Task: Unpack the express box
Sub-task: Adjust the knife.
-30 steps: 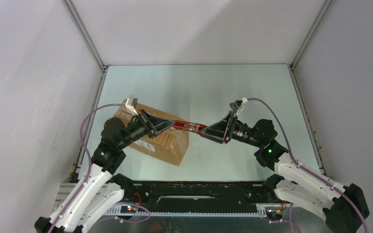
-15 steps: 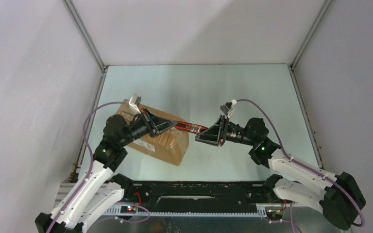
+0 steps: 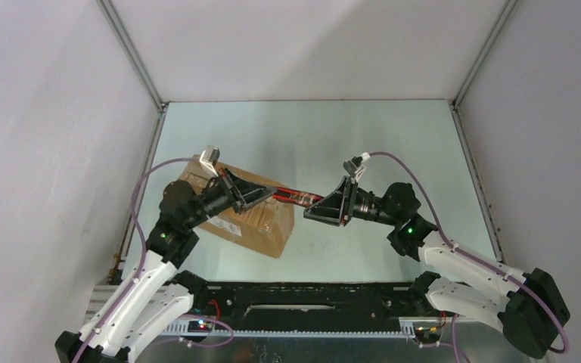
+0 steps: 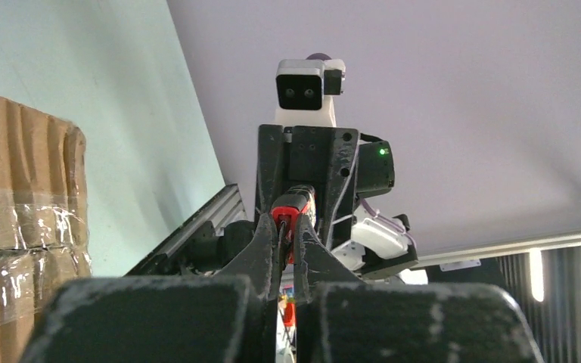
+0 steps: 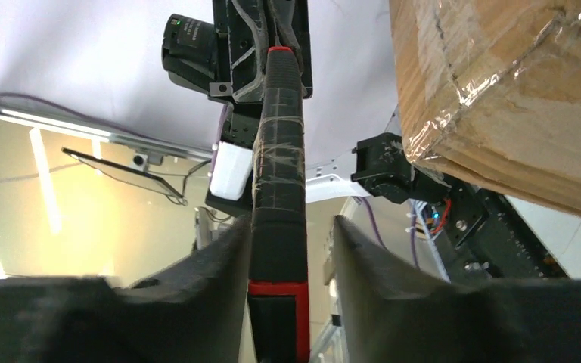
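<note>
Near the oblong corrugated express box (image 3: 261, 224), a slim red-black tool (image 3: 296, 198).

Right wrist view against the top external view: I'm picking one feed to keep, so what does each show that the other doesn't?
Only the right wrist view shows a gap between the red-and-black tool and one finger of the right claw. Only the top external view shows the express box lying on the table, and its white label. Both show the box and the tool bridging from the left claw to the right claw.
</note>
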Motion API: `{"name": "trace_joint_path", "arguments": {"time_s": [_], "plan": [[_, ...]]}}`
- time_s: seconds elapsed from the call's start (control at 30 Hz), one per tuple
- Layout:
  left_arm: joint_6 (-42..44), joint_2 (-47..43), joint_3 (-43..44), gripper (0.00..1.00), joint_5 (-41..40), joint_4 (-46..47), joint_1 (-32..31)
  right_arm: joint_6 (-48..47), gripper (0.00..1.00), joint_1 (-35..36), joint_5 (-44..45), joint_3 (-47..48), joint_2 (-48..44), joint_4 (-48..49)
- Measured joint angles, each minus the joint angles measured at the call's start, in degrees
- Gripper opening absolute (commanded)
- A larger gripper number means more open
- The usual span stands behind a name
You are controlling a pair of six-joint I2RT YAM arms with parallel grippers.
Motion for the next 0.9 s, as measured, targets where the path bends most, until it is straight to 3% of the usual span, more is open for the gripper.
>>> {"name": "trace_joint_path", "arguments": {"time_s": [0.1, 0.27, 0.57, 0.73, 0.9], "plan": [[-2.0, -0.3, -1.3, 0.0, 0.3, 2.4, 0.0, 0.0, 0.77, 0.1, 0.0, 0.2, -0.1, 0.5], [-5.5, -0.4, -3.9, 0.0, 0.4, 5.8, 0.0, 0.0, 0.81, 0.5, 0.4, 0.2, -0.3, 2.0], [-9.8, -0.7, -5.6, 0.0, 0.4, 11.2, 0.0, 1.9, 0.81, 2.4, 1.2, 0.2, 3.0, 7.8], [-8.3, -1.4, -5.6, 0.0, 0.3, 9.2, 0.0, 3.7, 0.65, 2.6, 1.8, 0.2, 3.8, 9.9], [-8.3, -1.4, -5.6, 0.0, 0.3, 9.3, 0.0, 4.2, 0.6, 3.0, 2.7, 0.2, 3.9, 10.1]]}}
